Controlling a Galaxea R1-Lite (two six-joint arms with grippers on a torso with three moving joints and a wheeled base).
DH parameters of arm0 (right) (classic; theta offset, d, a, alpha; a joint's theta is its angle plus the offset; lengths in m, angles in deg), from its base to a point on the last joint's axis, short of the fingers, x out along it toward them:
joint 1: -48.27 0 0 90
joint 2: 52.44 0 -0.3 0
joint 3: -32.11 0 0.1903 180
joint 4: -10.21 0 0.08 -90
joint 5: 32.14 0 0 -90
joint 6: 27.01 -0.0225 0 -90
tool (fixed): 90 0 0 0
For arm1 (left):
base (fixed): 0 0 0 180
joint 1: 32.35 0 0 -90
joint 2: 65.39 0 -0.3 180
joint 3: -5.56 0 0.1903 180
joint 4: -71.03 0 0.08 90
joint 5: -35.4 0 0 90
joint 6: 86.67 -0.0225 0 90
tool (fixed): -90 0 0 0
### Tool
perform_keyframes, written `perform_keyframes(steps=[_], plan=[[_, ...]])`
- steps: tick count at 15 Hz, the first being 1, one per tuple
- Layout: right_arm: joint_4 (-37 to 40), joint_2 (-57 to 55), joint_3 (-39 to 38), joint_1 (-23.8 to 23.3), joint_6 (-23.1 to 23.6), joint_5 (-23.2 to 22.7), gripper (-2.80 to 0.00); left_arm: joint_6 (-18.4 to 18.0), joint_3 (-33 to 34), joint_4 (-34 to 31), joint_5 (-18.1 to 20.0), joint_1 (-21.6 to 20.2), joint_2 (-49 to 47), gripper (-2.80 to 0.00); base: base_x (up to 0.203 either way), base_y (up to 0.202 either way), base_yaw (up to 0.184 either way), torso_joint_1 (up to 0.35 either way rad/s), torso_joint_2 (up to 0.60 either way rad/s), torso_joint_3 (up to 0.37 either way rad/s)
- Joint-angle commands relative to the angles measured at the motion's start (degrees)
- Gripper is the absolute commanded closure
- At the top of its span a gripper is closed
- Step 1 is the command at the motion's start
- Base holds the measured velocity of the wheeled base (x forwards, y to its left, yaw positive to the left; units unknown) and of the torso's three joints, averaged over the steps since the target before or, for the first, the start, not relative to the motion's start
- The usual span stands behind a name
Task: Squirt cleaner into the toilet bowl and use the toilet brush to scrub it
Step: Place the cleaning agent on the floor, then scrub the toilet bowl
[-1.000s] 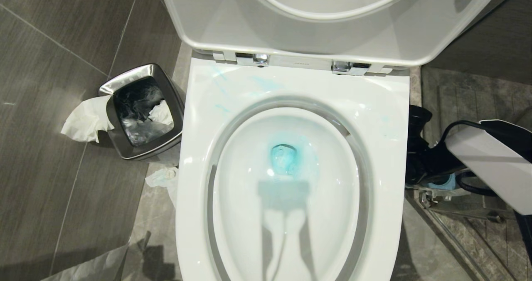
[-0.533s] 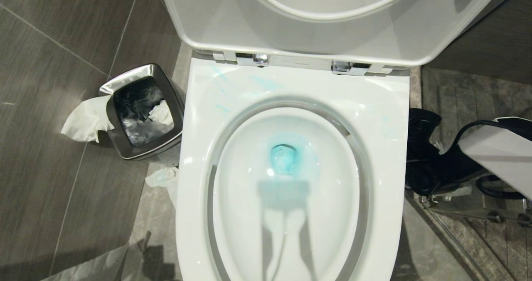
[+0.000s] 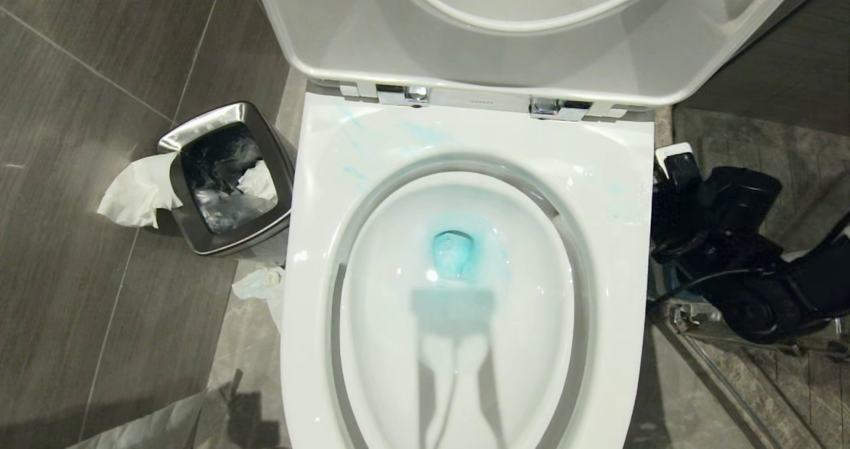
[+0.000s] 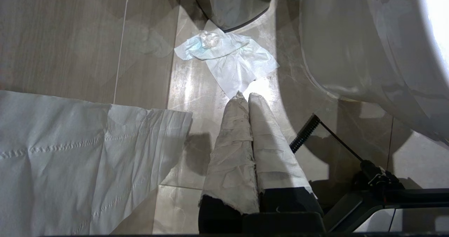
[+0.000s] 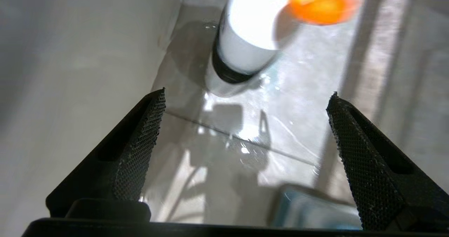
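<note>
Right tool (image 5: 245,100): black textured fingers spread wide, empty, low at the right flank of the toilet and aimed at the floor.
Left tool (image 4: 248,98): paper-wrapped fingers pressed together, parked low over the floor to the left of the toilet.
Change: over the last second the right arm's white forearm cover has left the head view; the black wrist (image 3: 730,236) now sits further back beside the rim. The jaws have stayed spread throughout.
Cleaner: a whitish plastic bottle with a dark band near its base and an orange top (image 5: 245,37) stands on the floor ahead of the right tool, well apart from both fingers. Judged to be the cleaner; no label can be read.
Toilet bowl: large glossy white ceramic oval (image 3: 465,343), seat and lid raised. Blue liquid pools at the drain (image 3: 455,253); faint blue streaks mark the rear rim.
Toilet brush: not seen. A blue-edged object (image 5: 308,209) lies close under the right tool; it cannot be identified.
Task meaning: the squirt looks done; scrubbing remains, so the brush is the likely next target.
Wall: grey wood-grain tiles (image 3: 80,250); floor: glossy stone by the toilet base.
Room: square steel bin (image 3: 226,177) left of the bowl, crumpled white tissue (image 3: 136,193) against its side, another sheet (image 4: 228,56) on the floor.
</note>
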Motion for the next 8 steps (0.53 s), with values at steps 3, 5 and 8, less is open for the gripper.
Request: perform_keyframes(steps=[3, 5, 8], plan=[[5.47, 20.77, -11.16, 1.36, 0.41, 1.93, -2.8, 0.02, 0.09, 0.0, 0.02, 0.06, -0.08, 0.0, 0.0, 0.0, 0.0, 0.0, 0.0, 0.0], [13.23, 30.59, -13.12, 2.71, 0.55, 4.21, -2.8, 0.02, 0.09, -0.02, 0.02, -0.02, -0.08, 0.0, 0.0, 0.0, 0.0, 0.0, 0.0, 0.0], [39.04, 43.55, -11.4, 3.67, -2.92, 5.99, -2.8, 0.02, 0.09, -0.09, 0.02, 0.07, -0.08, 0.0, 0.0, 0.0, 0.0, 0.0, 0.0, 0.0]])
